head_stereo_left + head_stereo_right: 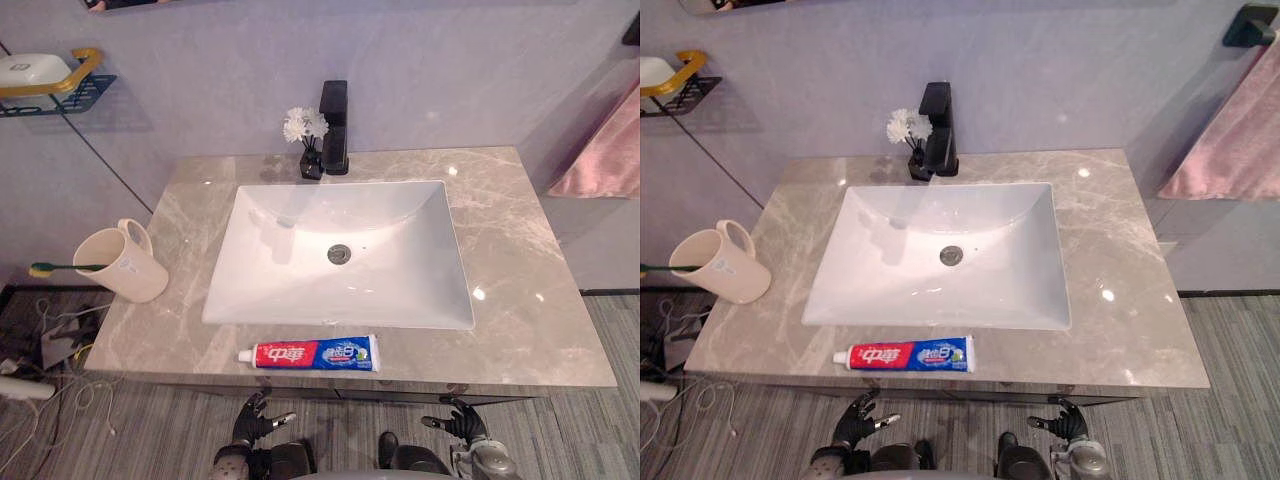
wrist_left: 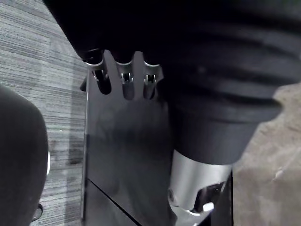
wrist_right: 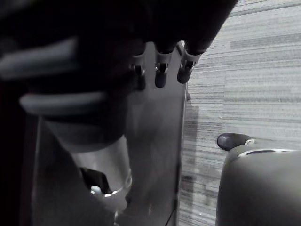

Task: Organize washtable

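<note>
Left hand (image 1: 252, 418): fingers loosely spread, holding nothing; below the washtable (image 1: 520, 300) front edge
Right hand (image 1: 458, 420): fingers relaxed, empty; under the same edge
Toothpaste tube (image 1: 310, 354): flat on the front strip, just beyond the left fingers; sink (image 1: 260, 270) behind it
Cup (image 1: 122, 262): well apart from the left fingers; toothbrush (image 1: 65, 268) head poking out
Faucet (image 1: 335, 125): farthest from both hands' fingers; flowers (image 1: 305, 125) beside it

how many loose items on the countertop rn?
4: cream cup at the left edge, toothbrush resting in it, toothpaste tube along the front edge, flower vase at the back beside the faucet. Nothing looks hidden.
</note>
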Available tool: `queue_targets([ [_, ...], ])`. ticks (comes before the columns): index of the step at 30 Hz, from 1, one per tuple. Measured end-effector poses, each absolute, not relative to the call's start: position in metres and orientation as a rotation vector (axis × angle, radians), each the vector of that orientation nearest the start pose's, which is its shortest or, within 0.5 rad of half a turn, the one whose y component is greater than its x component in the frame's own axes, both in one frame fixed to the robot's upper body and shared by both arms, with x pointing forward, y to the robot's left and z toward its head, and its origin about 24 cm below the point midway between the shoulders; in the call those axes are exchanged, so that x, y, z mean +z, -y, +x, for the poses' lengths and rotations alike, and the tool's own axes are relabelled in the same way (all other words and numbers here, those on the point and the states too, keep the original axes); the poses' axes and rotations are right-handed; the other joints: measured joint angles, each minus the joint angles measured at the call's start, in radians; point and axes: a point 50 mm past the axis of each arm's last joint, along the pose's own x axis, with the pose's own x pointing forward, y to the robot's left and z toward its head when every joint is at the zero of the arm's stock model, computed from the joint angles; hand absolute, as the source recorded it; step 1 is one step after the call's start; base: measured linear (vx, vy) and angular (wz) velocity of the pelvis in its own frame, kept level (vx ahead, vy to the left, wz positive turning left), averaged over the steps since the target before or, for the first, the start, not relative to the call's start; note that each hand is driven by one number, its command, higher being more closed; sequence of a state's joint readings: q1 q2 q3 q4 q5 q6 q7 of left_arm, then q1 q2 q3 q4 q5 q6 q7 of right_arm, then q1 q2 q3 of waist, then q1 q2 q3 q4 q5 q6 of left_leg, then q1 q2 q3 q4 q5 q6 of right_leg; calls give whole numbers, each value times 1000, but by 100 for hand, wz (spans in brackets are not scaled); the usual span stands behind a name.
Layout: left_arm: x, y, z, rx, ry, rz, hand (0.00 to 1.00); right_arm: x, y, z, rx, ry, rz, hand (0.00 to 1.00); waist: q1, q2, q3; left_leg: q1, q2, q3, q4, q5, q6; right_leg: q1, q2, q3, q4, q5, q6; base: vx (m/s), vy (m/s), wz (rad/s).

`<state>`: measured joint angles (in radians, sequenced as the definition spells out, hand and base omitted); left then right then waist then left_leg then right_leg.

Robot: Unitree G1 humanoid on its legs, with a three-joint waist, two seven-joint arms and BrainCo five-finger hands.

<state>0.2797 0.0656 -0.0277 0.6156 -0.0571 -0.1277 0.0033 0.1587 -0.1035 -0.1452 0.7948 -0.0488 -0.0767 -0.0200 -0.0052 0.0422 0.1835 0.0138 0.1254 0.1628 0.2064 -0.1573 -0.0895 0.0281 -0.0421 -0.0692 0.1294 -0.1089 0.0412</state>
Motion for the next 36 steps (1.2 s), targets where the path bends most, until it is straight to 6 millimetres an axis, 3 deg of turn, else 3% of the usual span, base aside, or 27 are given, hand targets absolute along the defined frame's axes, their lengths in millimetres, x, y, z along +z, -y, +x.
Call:
queue_targets([
  [3,-123,-181,107,95,-766,11,0,-138,208,112,-207,-884,-66,0,21,-25,-17,37,-15,50,-42,6,10,6,-13,37,-13,10,16,-10,114,-32],
  [8,-125,-177,104,99,-780,-4,0,-139,208,110,-215,-891,-61,0,19,-14,-28,62,-23,60,-72,16,23,17,-18,45,-24,17,27,-17,21,-7],
  [9,-132,-182,94,148,-826,-8,0,-146,212,104,-227,-959,-62,0,21,-29,-70,107,-40,30,-159,56,20,59,-6,22,-102,43,26,0,0,0],
  [14,-132,-182,94,148,-826,-8,0,-147,212,104,-227,-961,-62,0,21,-29,-70,107,-40,30,-160,56,20,60,-6,21,-104,43,26,0,0,0],
  [25,-148,-182,101,123,-919,14,0,-157,221,74,-355,-1052,60,0,15,-30,-75,141,-39,16,-214,79,18,117,-14,-15,-173,63,31,13,-7,8],
  [32,-154,-222,79,294,-1018,8,0,-155,239,67,-457,-1052,94,0,-6,-33,-76,156,-39,-11,-215,80,16,150,-13,-41,-186,63,31,-15,-20,9],
  [36,-144,-272,61,481,-1018,39,0,-150,257,66,-495,-1038,69,0,-6,-33,-76,155,-40,-24,-214,85,15,159,-15,-62,-187,63,31,-60,-22,13],
])
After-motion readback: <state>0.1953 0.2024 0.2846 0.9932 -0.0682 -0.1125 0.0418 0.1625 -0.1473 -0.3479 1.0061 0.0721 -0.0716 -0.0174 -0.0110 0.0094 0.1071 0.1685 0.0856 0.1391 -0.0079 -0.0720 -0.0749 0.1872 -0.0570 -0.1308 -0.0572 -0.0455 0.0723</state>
